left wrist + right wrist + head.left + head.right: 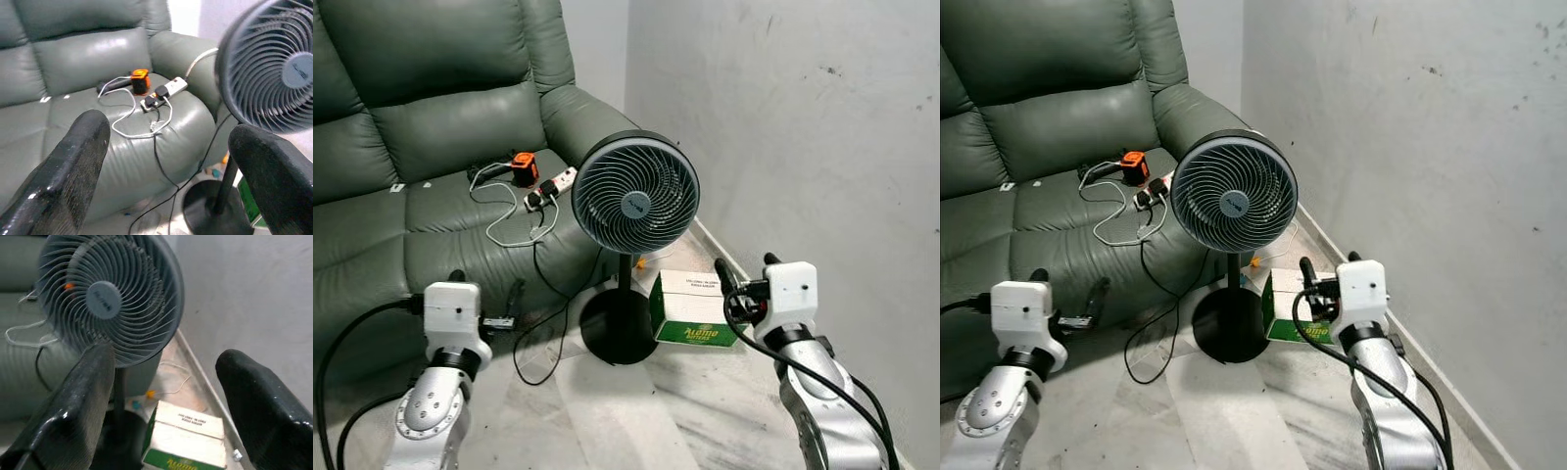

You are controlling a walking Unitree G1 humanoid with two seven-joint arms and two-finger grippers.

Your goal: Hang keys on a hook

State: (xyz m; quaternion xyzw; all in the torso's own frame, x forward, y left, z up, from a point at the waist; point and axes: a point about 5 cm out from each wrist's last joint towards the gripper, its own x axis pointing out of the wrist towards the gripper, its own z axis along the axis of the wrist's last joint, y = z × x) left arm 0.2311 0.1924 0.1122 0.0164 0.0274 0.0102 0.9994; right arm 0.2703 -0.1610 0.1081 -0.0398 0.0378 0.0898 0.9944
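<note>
Left gripper point(166, 161) spread wide, nothing between the fingers, raised in front of the sofa point(431, 127) at seat-front level. Right gripper point(161, 396) also wide apart and empty, held up near the wall point(803, 127), pointing toward the fan point(634, 193) and the green-and-white carton point(695, 308) on the floor beside the fan base. Fan stands between the two arms, just off the sofa's armrest. On the sofa seat: orange-black gadget point(524, 166), white power strip point(551, 188) with plugs, white cable point(514, 220) looped, black cord trailing down to the floor. Cannot make out keys or a hook anywhere here, so no position relative to either gripper.
</note>
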